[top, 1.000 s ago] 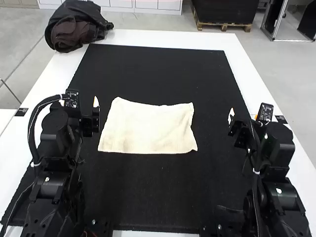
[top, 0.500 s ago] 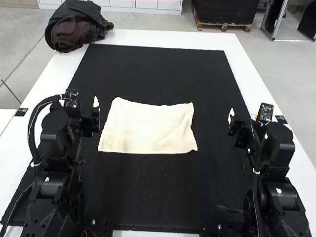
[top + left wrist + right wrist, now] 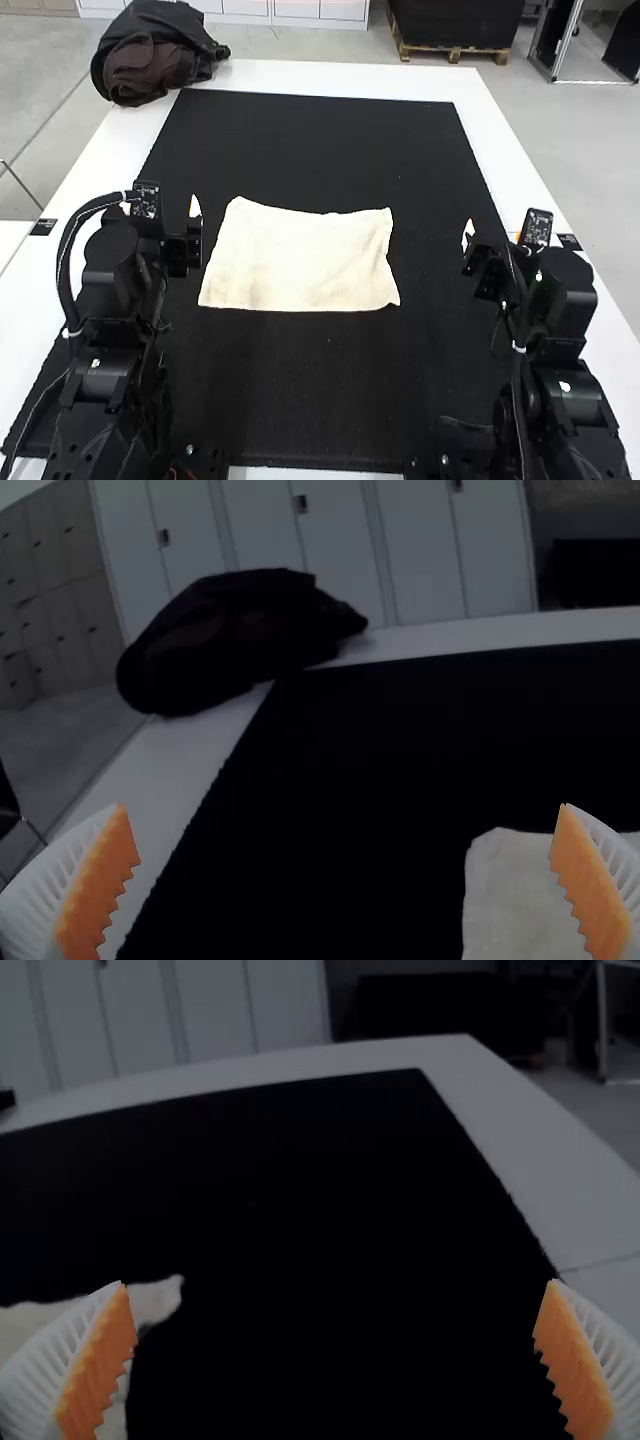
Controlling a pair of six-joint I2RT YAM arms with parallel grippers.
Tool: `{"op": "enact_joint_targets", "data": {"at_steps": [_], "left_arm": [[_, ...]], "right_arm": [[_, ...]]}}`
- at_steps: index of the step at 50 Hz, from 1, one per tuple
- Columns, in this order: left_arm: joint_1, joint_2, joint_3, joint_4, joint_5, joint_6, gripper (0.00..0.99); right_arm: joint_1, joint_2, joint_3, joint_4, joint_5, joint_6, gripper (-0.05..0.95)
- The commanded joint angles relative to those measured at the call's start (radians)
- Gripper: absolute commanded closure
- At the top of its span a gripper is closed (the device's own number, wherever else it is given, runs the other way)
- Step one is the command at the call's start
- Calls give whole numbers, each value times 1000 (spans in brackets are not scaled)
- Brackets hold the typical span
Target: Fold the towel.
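The towel (image 3: 300,258) lies flat on the black mat (image 3: 320,400), between the two arms, its right edge bent inward. The left tool (image 3: 343,808) and the right tool (image 3: 337,1285) are both wide open, gripping nothing. The thin edge could slip from the fingers, or mat could be pinched together with it; uneven pulling would make the fold crooked. Mat extends around the towel, giving room to move; the dark bundle (image 3: 155,60) sits well apart, on the bench (image 3: 330,78).
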Motion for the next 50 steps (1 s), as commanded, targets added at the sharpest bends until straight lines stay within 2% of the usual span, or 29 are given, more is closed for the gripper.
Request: {"op": "enact_joint_targets", "data": {"at_steps": [1, 5, 9, 15, 17, 23, 27, 36, 39, 42, 50], "left_arm": [[-6, -5, -4, 8, 9, -9, 30], [-6, -6, -4, 15, 11, -3, 30], [-6, -6, -4, 15, 11, 9, 30], [-6, -5, -4, 54, 9, 37, 31], [-5, -5, -6, 98, 8, 38, 31], [2, -5, 1, 258, -32, 47, 41], [2, 0, 34, 276, -43, 54, 41], [-2, 124, 208, 271, -57, 55, 43], [-5, 221, 297, 264, -72, 54, 41], [-5, 353, 399, 256, -72, 54, 38], [2, 727, 648, 169, -72, 54, 38]], "right_arm": [[-12, -6, -6, 24, 9, -38, -20], [-12, -7, -6, 34, 9, -43, -20], [-12, -7, -6, 41, 9, -152, -20], [-14, -6, -6, 102, 9, -225, -18], [-14, -7, -6, 137, 9, -284, -8], [-12, -6, -6, 255, 2, -296, 5], [-12, -4, 30, 304, -4, -297, 5], [-12, 139, 218, 287, -7, -296, 5], [-12, 254, 307, 283, -1, -281, 5], [-12, 387, 409, 278, 4, -228, 3], [-11, 708, 646, 191, -24, -153, 3]]}}
